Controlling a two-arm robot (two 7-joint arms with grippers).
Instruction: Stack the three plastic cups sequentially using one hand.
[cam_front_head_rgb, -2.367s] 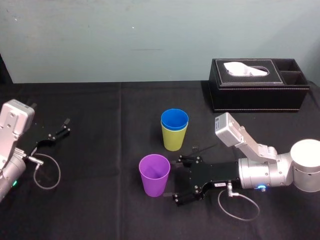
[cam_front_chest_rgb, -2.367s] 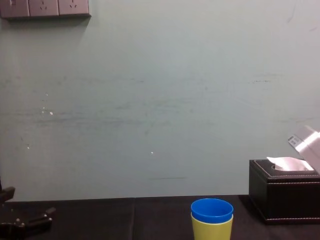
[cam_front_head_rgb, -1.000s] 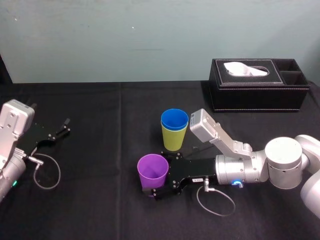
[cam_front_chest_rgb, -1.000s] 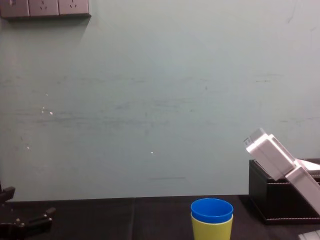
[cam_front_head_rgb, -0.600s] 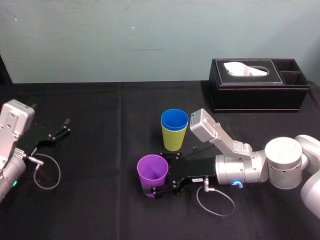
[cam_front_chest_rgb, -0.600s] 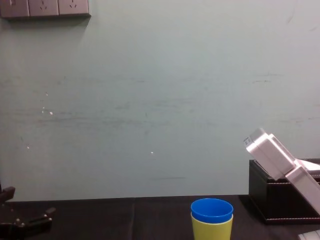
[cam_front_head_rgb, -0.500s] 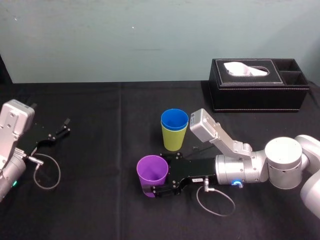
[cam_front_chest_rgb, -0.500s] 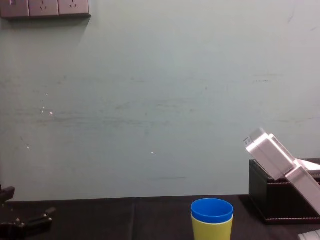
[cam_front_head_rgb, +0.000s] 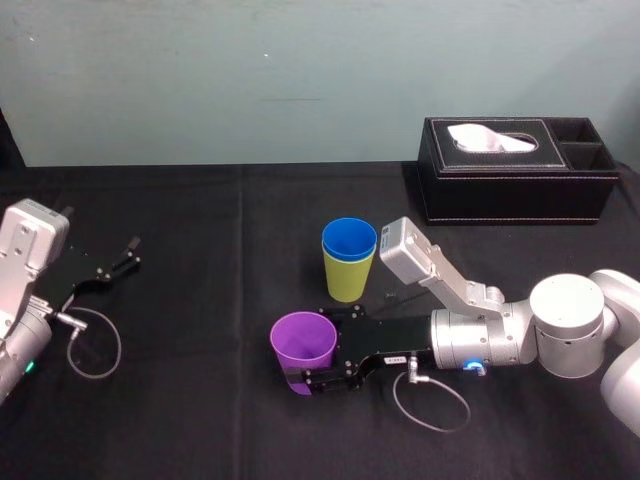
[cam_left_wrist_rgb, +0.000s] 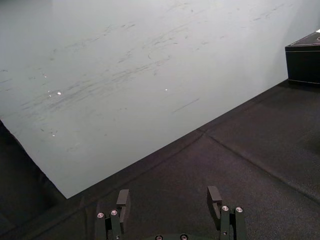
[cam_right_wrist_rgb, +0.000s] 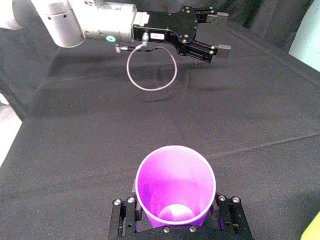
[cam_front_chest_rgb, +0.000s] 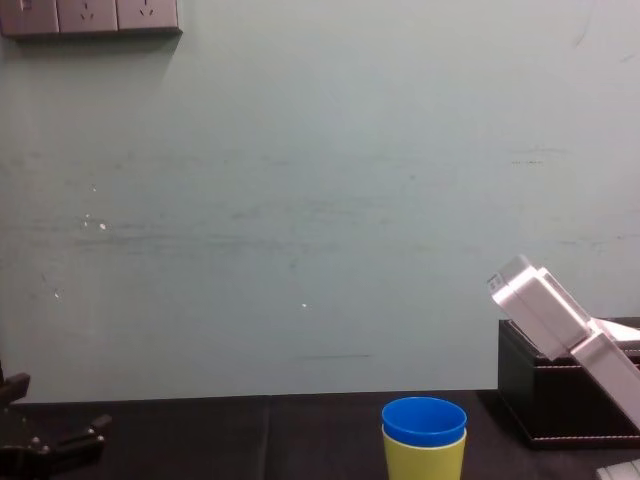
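The right gripper (cam_front_head_rgb: 308, 350) clamps the purple cup (cam_front_head_rgb: 303, 343) by its sides, mouth up, likely to lift it into the blue cup (cam_front_head_rgb: 349, 240) nested in the yellow-green cup (cam_front_head_rgb: 348, 280) just behind; the left gripper (cam_front_head_rgb: 115, 262) sits parked far left, jaws wide.

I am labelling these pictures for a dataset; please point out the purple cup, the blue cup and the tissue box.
purple cup (cam_front_head_rgb: 304, 345): head view, on the inner surface, inside its rim.
blue cup (cam_front_head_rgb: 349, 240): head view, on the inner surface, inside its rim.
tissue box (cam_front_head_rgb: 515, 200): head view, on its front wall.
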